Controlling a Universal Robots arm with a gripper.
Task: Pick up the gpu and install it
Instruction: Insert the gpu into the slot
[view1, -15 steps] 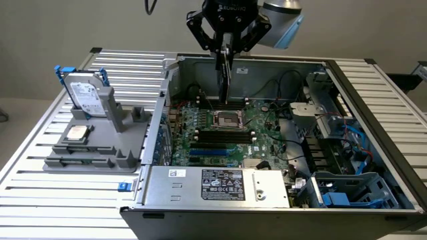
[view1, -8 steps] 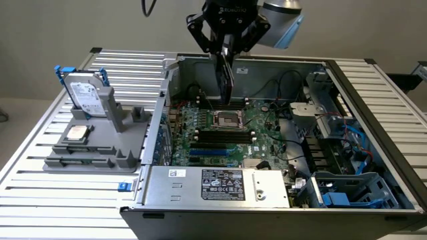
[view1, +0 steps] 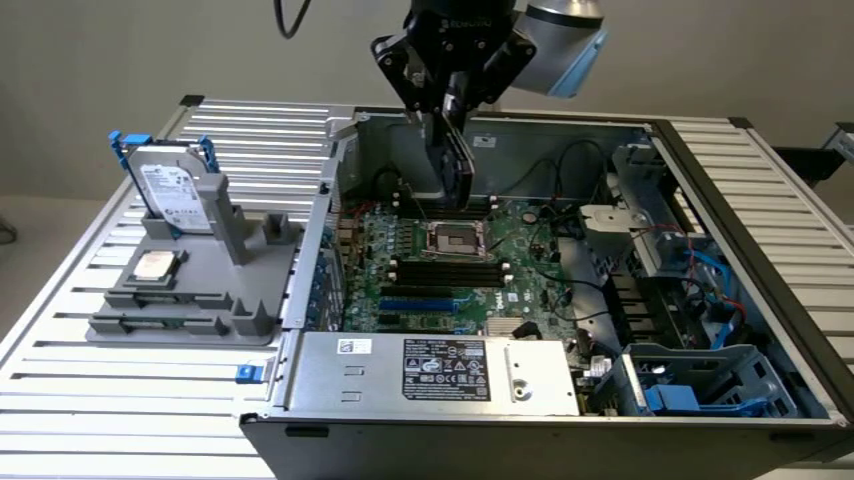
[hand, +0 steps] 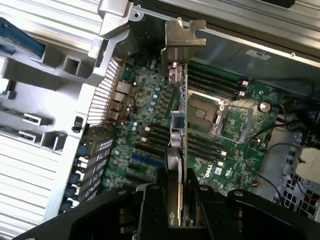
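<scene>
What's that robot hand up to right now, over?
Hand shut on the gpu. Card held on edge over the motherboard inside the open case, apparently not seated. Nothing seen between card and board.

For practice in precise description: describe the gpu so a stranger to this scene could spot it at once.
Find the open computer case. Over its motherboard the gripper clamps the gpu, held on edge. Unlike the hard drive and CPU chip on the grey stand outside, it is a thin card with a metal end bracket.
</scene>
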